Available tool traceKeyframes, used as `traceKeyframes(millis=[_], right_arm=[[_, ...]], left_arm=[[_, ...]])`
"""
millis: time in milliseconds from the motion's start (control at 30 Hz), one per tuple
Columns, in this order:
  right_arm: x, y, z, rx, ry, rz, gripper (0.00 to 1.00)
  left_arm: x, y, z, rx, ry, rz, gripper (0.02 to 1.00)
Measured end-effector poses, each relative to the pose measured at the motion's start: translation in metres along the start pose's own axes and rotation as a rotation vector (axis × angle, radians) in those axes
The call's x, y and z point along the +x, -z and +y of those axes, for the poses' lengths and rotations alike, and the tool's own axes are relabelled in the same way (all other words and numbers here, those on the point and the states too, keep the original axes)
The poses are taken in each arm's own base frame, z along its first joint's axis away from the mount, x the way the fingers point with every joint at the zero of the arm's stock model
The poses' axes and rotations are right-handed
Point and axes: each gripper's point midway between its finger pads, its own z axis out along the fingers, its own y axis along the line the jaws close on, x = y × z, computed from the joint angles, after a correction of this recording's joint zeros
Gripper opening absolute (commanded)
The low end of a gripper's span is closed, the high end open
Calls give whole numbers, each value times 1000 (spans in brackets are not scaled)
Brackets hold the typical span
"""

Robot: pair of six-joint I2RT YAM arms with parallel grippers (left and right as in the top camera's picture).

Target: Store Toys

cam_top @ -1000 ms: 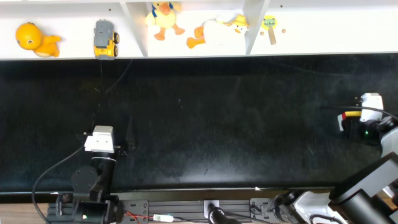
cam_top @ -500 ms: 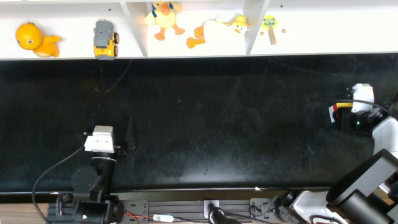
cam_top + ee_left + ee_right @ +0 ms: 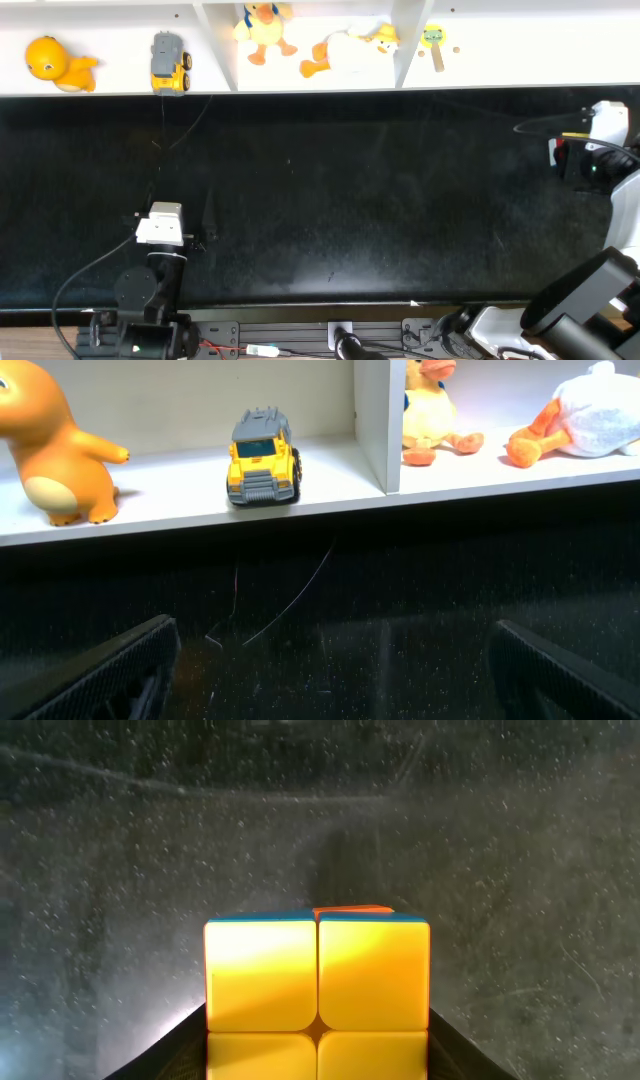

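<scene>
Right now the right gripper point(image 3: 562, 156) pinches a yellow-faced puzzle cube point(image 3: 317, 985) over the black table point(image 3: 350, 200), in front of the white shelf point(image 3: 520, 55), near its right end. The left gripper point(image 3: 340, 678) sits well back from the shelf, fingers spread wide, facing the yellow truck point(image 3: 264, 460) in the shelf's left compartment

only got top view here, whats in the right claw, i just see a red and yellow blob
Observer: Its wrist view shows a puzzle cube, yellow tiled face toward the camera, between the right claw's fingers.
Operator: is it over bare table or the shelf
Observer: Bare dark table lies beneath it.
Operator: left claw open?
Observer: Yes, the left claw has its fingers wide apart with nothing between them.
</scene>
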Motion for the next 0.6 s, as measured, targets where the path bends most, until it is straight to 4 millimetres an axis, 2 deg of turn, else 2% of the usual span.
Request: traceKeyframes(millis=[133, 333, 600], right_arm=[[-13, 0, 12, -13, 18, -15, 516], [-50, 8, 28, -19, 66, -80, 520], [-98, 22, 30, -1, 68, -174, 527]], left_arm=[[0, 0, 0, 0, 0, 0, 996], [0, 0, 0, 0, 0, 0, 998], [0, 0, 0, 0, 0, 0, 996]])
